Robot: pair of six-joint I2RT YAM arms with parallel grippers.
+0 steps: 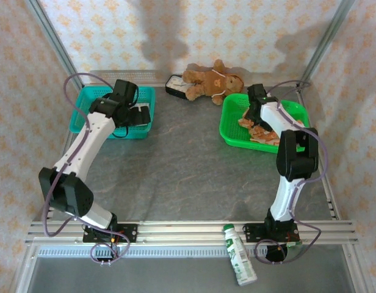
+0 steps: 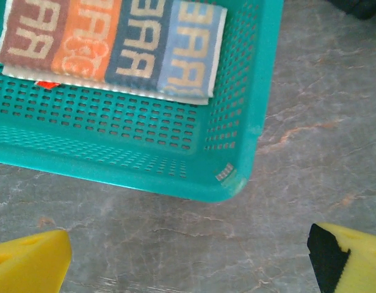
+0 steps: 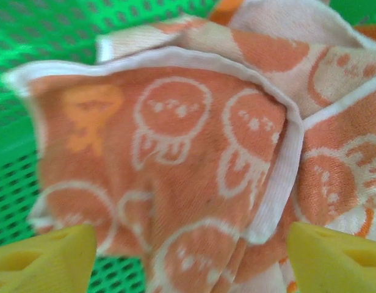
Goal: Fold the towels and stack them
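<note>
Grey stone-look table (image 1: 188, 174), flowery wallpaper all round. The orange towel (image 3: 163, 159) you're after sits right under the right claw (image 3: 191, 256), on top of a crumpled pile in the green basket (image 3: 29, 43). Its white hem runs across ahead of the claw and bends down toward the right-hand finger. The jaws stand apart, one either side of a bunched fold, and as far as I can see nothing is pinched yet. More towels lie ahead and to the right, overlapping it.

That overlap is what I'd worry about. Close here and you could bite two layers, so a second towel rides out with the first. You're also over the middle of the cloth rather than a corner, so it may come up as a wad that's a pain to flatten. Go too deep and a fingertip might snag the basket mesh.

Your left claw (image 2: 188, 259) is wide apart and empty over bare table. The teal basket (image 2: 145, 177) is just ahead of it, with the striped towel (image 2: 115, 46) already folded inside.
</note>
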